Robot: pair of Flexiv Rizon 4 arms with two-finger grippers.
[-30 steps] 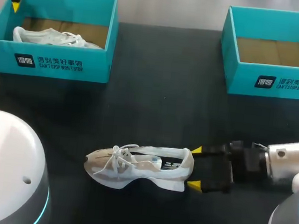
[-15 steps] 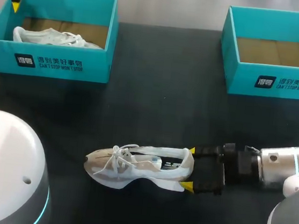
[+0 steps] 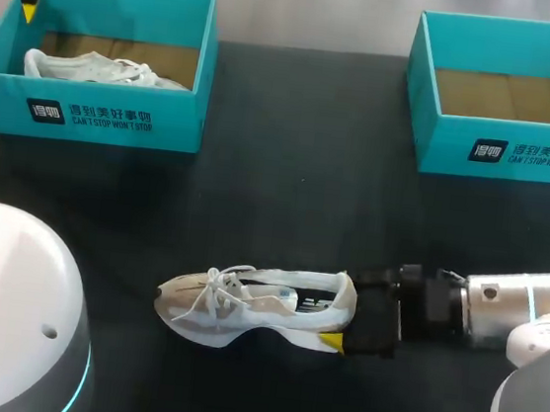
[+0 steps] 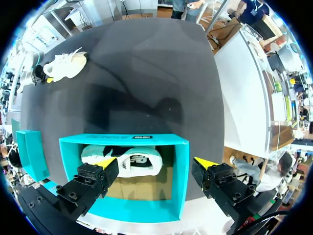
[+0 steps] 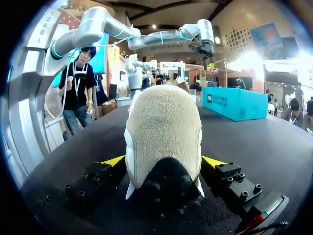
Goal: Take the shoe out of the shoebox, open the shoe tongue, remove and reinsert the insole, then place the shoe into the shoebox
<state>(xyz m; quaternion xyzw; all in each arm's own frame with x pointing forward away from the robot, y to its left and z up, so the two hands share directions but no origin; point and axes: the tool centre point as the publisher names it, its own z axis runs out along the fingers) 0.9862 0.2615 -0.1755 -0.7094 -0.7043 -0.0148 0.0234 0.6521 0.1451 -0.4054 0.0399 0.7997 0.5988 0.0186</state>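
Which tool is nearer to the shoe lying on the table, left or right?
Right. The right tool sits at the heel of the shoe, a finger either side. The left tool hangs over the far left shoebox, well away from that shoe.

L gripper (image 4: 155,162) wide; R gripper (image 5: 164,160) prob. wide

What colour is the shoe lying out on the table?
The shoe is off-white; the head view shows it best.
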